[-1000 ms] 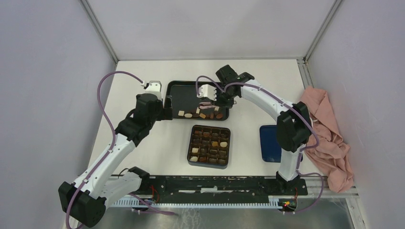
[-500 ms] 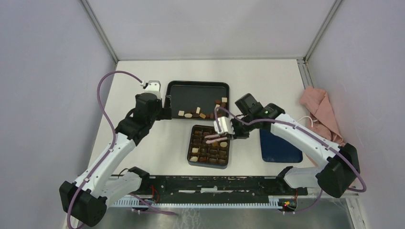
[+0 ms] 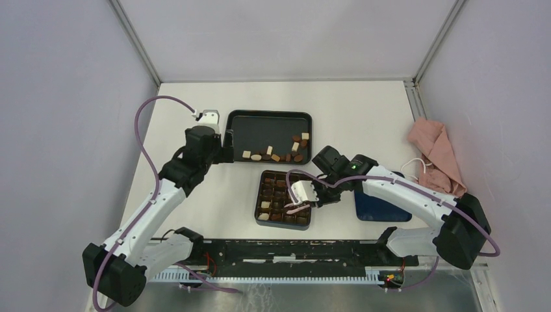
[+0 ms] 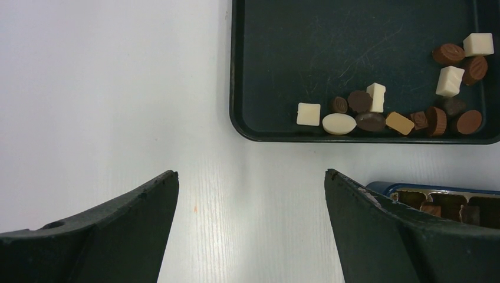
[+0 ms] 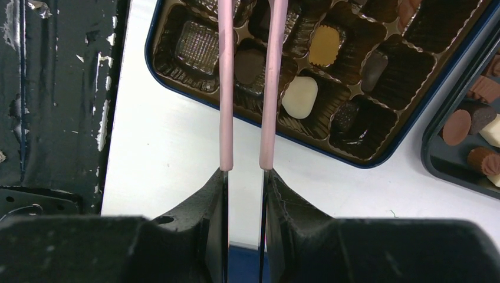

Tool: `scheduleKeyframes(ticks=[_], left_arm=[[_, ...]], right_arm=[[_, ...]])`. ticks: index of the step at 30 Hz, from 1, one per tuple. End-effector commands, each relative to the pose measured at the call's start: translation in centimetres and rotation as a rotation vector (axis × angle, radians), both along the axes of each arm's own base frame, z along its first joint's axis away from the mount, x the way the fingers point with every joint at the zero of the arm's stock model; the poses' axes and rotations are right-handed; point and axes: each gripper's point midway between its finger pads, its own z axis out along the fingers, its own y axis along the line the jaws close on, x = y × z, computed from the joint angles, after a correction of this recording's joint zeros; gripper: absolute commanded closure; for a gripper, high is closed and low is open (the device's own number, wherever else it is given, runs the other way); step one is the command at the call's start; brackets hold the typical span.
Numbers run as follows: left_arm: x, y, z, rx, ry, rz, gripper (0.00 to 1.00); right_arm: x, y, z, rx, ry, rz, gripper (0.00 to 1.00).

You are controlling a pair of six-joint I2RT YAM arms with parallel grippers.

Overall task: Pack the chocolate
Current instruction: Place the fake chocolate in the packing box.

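Loose chocolate (image 3: 276, 156) (image 4: 389, 115) in dark brown, mid brown and white lies along the near side of the black tray (image 3: 260, 123) (image 4: 283, 47). More pieces sit in the compartments of the dark box (image 3: 284, 198) (image 5: 306, 143). My right gripper (image 3: 305, 194) (image 5: 244, 171) is shut on the pink tweezers (image 3: 297, 209) (image 5: 226, 88). Their arms reach over the box's near compartments and their tips are out of the wrist view. I cannot tell whether they carry a piece. My left gripper (image 3: 224, 151) (image 4: 250, 177) hangs open and empty over bare table, by the tray's near left corner.
A blue lid (image 3: 377, 205) lies right of the box, partly under my right arm. A pink cloth (image 3: 435, 153) is bunched at the table's right edge. A black rail (image 3: 292, 250) (image 5: 59, 88) runs along the near edge. Grey walls close three sides.
My right arm has swung from the tray to the box with the tweezers, then moved on toward the box's near rows. The left arm has stayed put.
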Motion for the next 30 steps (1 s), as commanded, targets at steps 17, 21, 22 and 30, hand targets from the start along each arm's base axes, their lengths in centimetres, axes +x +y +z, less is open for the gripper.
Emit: scheduleKeyframes(ticks=[17, 21, 22, 30], left_arm=[[0.5, -0.1, 0.8, 0.017, -0.033, -0.030, 0.03], [0.4, -0.1, 0.8, 0.017, -0.034, -0.031, 0.02], [0.4, -0.1, 0.8, 0.016, -0.034, -0.030, 0.03], [0.4, -0.1, 0.9, 0.016, -0.037, -0.030, 0.03]], right_arm=[[0.8, 0.9, 0.3, -0.023, -0.072, 0.023, 0.67], [0.6, 1.1, 0.5, -0.008, -0.063, 0.030, 0.64], [0.6, 1.2, 0.6, -0.006, -0.061, 0.033, 0.64], [1.5, 1.7, 2.2, 0.038, -0.071, 0.014, 0.65]])
